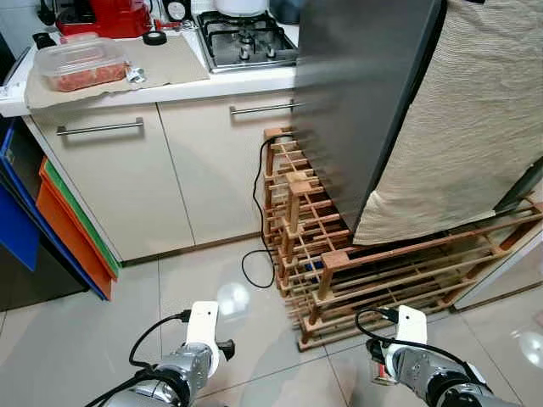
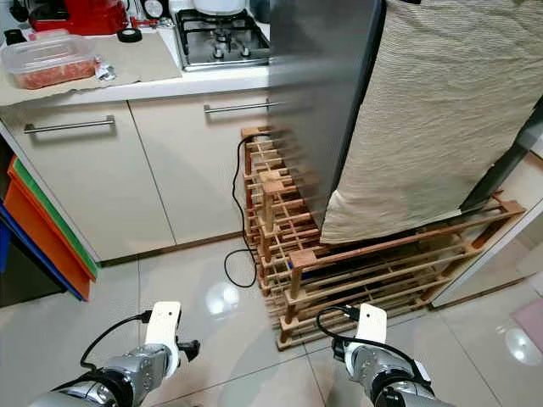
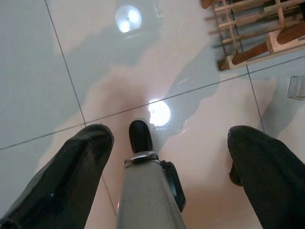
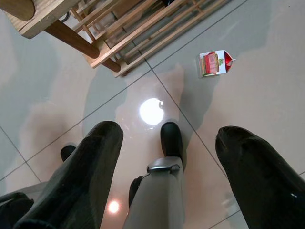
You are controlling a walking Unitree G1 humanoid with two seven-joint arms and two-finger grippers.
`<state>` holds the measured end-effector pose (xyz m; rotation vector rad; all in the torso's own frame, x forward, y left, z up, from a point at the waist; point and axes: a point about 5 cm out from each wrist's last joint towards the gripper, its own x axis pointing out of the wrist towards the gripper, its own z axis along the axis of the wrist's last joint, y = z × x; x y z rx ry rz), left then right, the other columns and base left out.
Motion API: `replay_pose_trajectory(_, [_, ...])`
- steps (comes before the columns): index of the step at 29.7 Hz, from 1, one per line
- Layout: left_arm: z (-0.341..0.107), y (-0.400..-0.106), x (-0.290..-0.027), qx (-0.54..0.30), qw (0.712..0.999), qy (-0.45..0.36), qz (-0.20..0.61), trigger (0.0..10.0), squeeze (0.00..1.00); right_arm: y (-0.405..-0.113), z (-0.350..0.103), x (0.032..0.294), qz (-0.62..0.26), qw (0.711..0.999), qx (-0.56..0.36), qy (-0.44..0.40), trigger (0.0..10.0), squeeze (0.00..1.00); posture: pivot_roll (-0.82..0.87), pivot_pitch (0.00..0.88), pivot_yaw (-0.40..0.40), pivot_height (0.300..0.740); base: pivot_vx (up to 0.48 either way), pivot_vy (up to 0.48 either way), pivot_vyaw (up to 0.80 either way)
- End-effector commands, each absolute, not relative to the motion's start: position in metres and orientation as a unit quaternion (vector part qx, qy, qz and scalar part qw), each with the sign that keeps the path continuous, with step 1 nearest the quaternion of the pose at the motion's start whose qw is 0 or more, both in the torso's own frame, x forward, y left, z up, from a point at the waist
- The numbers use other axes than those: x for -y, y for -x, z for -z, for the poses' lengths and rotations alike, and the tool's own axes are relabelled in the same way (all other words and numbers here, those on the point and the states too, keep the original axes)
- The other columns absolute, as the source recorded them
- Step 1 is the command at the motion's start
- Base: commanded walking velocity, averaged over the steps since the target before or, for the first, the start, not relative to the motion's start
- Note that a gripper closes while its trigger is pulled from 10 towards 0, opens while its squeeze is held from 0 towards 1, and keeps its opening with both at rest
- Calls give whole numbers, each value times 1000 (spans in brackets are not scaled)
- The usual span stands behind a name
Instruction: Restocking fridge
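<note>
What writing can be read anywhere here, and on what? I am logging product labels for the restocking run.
None can be read.
Small red and white carton lying on the floor tiles: printed panel, too small and blurred to read.
Clear lidded food container on the counter: no label visible.
Red appliance at the back of the counter: any marking is too small to tell.

Carton print too small to read; fridge top cut off by edge, cloth hides its side
</note>
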<state>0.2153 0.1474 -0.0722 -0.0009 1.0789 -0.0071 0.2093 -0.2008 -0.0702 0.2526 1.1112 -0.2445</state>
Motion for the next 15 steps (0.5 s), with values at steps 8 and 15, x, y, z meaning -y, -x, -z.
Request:
replay_pose_trajectory(8, [72, -215, -148, -514, 858, -6, 9, 10000, 0, -209, 70, 202, 113, 833, -530, -112, 10000, 0, 62, 0, -10, 740, 0, 0, 0])
replay_pose_trajectory(15, [72, -216, -148, -512, 859, -9, 10, 10000, 0, -209, 70, 202, 111, 833, -530, -110, 10000, 0, 62, 0, -10, 740, 0, 0, 0])
